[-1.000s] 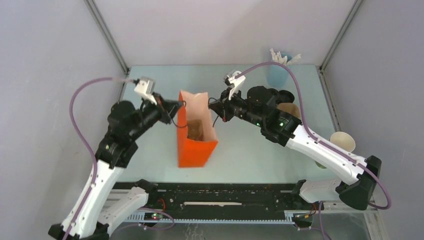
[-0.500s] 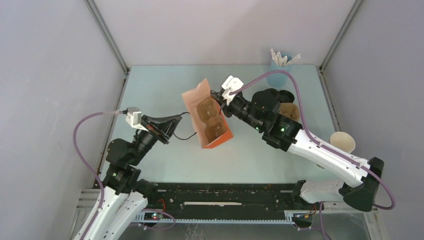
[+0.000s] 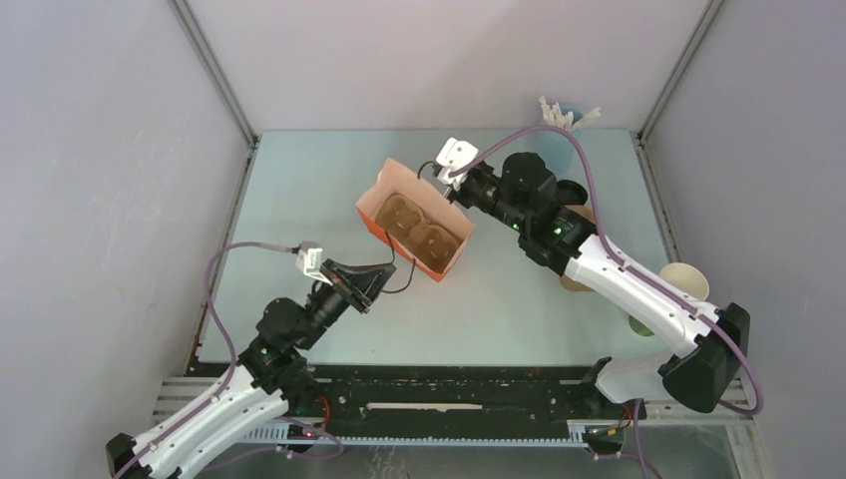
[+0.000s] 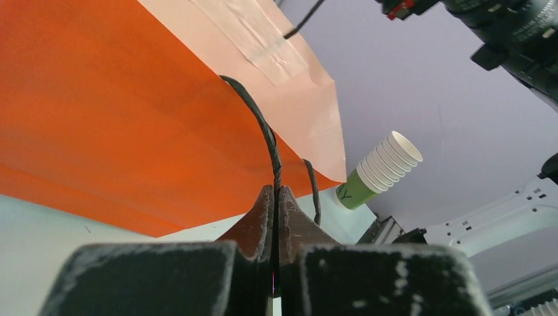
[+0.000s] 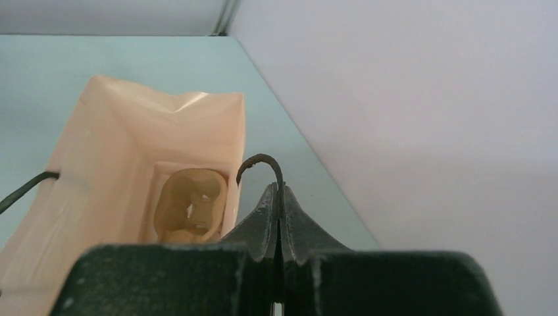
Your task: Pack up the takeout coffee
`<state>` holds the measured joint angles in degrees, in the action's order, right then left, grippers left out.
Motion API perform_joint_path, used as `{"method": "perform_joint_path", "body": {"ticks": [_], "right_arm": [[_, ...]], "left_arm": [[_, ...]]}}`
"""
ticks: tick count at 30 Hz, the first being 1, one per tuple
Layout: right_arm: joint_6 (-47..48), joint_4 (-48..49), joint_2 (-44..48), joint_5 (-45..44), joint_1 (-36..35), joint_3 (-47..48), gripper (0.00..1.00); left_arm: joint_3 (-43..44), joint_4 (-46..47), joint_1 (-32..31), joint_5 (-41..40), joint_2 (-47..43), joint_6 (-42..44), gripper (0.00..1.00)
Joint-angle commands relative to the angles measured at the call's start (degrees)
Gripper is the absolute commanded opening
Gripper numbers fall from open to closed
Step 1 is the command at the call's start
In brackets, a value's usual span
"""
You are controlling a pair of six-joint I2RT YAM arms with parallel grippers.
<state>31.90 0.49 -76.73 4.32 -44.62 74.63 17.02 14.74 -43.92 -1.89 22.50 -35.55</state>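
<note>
You are clamping the left end effector [image 4: 274,197] and right end effector [image 5: 279,197] shut on the thin cord handles [image 4: 263,128] of the light, floppy bag [image 3: 414,222].

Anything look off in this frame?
The orange bag is askew: tilted and turned diagonally, stretched between the left end effector, shut on one black cord handle, and the right end effector, shut on the other. Its mouth faces the top camera, brown cup carrier visible inside. No spill or tear visible.
</note>
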Motion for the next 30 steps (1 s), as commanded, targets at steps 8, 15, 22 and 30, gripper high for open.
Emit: {"method": "perform_joint_path", "body": {"ticks": [8, 15, 22, 30], "right_arm": [[15.2, 6.0, 4.4, -11.7, -14.2, -5.9, 0.00], [18.1, 8.3, 5.4, -15.1, -17.3, -6.3, 0.00], [18.5, 7.9, 6.1, -21.1, -22.9, -6.3, 0.00], [12.1, 10.2, 8.0, -16.6, -19.2, -11.6, 0.00]], "left_arm": [[-9.0, -8.8, -1.3, -8.3, -12.9, -6.8, 0.00], [-9.0, -14.2, -1.5, -7.8, -15.2, -10.7, 0.00], [-8.5, -18.2, -2.0, -8.3, -13.3, -12.0, 0.00], [-7.6, -16.0, -2.2, -6.8, -11.4, -12.0, 0.00]]}}
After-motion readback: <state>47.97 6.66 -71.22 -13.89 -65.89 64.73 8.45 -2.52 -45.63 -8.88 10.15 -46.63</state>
